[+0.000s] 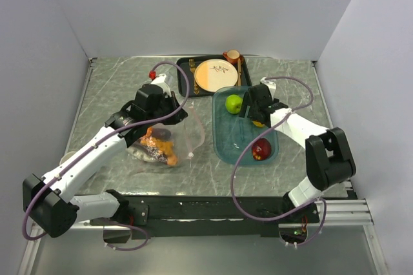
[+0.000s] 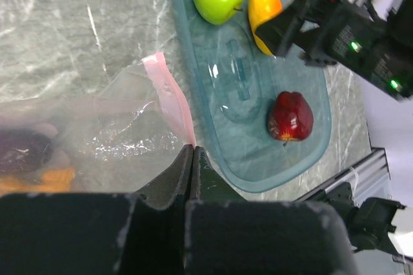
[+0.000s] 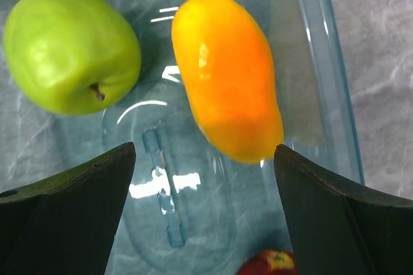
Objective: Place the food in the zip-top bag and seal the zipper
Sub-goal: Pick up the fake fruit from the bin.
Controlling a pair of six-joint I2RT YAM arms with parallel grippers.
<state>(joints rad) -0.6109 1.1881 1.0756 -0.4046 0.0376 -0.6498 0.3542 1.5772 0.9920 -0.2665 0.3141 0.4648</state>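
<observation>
The tray (image 1: 227, 141) lay on the table (image 1: 122, 84) right of the bag (image 1: 188, 132); inside, an apple (image 1: 233, 103) and the orange (image 3: 227, 78) sat far, another apple (image 1: 261, 149) near.

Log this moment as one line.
left tool: shut on bag | right tool: open above orange fruit | tray: green apple, orange fruit, red apple | bag: open
</observation>
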